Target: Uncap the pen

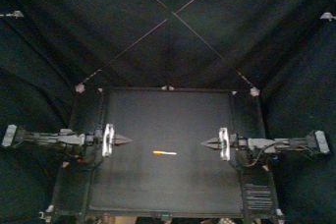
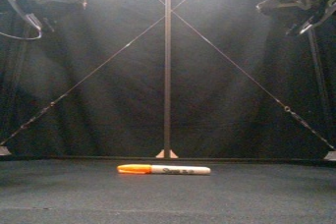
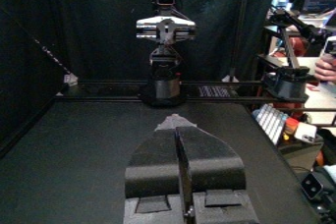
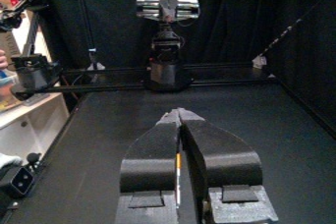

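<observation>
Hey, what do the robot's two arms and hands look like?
The left arm and right arm are black, built of jointed segments. The left hand and right hand each have two broad jaws, grey outside, tapering to a point, with a white cross-plate behind them.

Black jointed left arm (image 1: 53, 138), matching right arm (image 1: 282, 141); white cross-plate (image 1: 108, 140) on each wrist; left pincer (image 1: 128, 143) and right pincer (image 1: 205, 143) tapered to points; smooth grey jaw shells, small rectangular recesses near the base.
</observation>
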{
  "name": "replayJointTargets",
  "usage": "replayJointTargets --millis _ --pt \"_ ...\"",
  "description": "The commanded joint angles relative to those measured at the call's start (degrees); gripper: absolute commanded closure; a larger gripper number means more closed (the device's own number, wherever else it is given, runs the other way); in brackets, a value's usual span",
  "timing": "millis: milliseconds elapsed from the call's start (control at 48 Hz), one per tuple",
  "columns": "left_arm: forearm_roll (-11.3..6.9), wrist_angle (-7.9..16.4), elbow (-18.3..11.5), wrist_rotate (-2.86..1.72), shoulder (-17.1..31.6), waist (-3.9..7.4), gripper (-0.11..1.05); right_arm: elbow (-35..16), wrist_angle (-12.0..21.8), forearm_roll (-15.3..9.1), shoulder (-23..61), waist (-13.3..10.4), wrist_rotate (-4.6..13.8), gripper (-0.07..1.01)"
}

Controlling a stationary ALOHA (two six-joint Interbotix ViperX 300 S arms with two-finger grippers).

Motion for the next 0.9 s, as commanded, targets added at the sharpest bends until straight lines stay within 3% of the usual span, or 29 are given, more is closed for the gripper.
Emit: replayJointTargets --millis 21,104,333,542,708,896 --pt "-0.26 -2.72 -0.88 0.0 4.22 0.09 1.02 -0.79 -1.23 0.26 3.78 -0.44 0.26 0.97" --pt "-0.18 -4.48 -1.14 0.26 7.65 0.09 0.95 -1.14 -1.67 0.44 8.44 -0.88 0.44 0.91" --pt "-0.26 -7.56 -1.85 0.0 19.16 0.09 0.75 -5.71 -2.11 0.44 27.69 -2.2 0.44 0.72" --pt "-0.35 -8.17 -2.81 0.18 27.6 0.09 0.49 -11.34 -2.11 0.53 42.36 -2.55 0.44 0.36" --pt "-0.26 -8.17 -3.16 0.26 31.29 0.09 0.27 -14.59 -2.02 0.53 49.39 -2.9 0.44 0.12" --pt "-0.26 -8.17 -3.78 0.35 33.75 0.09 0.07 -17.58 -1.85 0.53 55.81 -2.9 0.44 0.1"
